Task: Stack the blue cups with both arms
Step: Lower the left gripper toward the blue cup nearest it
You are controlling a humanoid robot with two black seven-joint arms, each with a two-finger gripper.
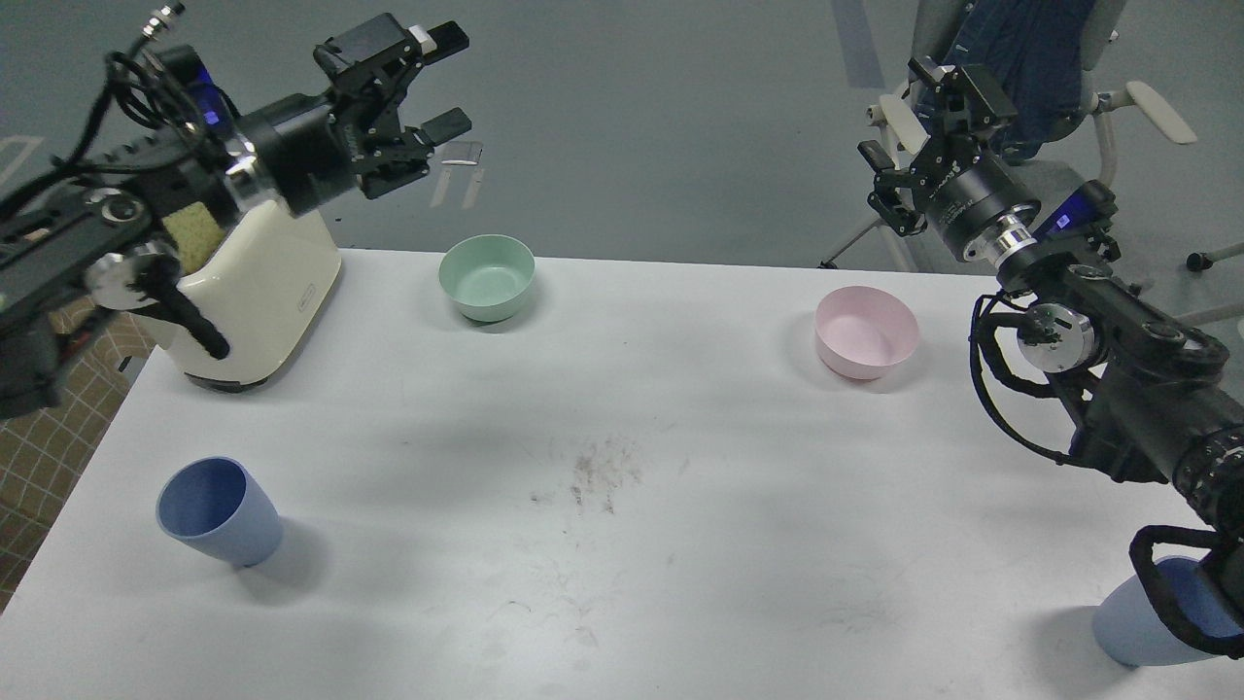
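One blue cup (217, 512) stands upright at the near left of the white table (622, 467). The second blue cup (1132, 622) stands at the near right corner, partly hidden behind a cable loop of my right arm. My left gripper (442, 83) is open and empty, held high above the table's far left edge, far from both cups. My right gripper (918, 122) is open and empty, raised beyond the far right edge near the chair.
A mint-green bowl (487, 278) sits at the far centre-left and a pink bowl (866, 332) at the far right. A cream toaster (255, 292) stands at the far left under my left arm. An office chair (1030, 68) stands behind the table.
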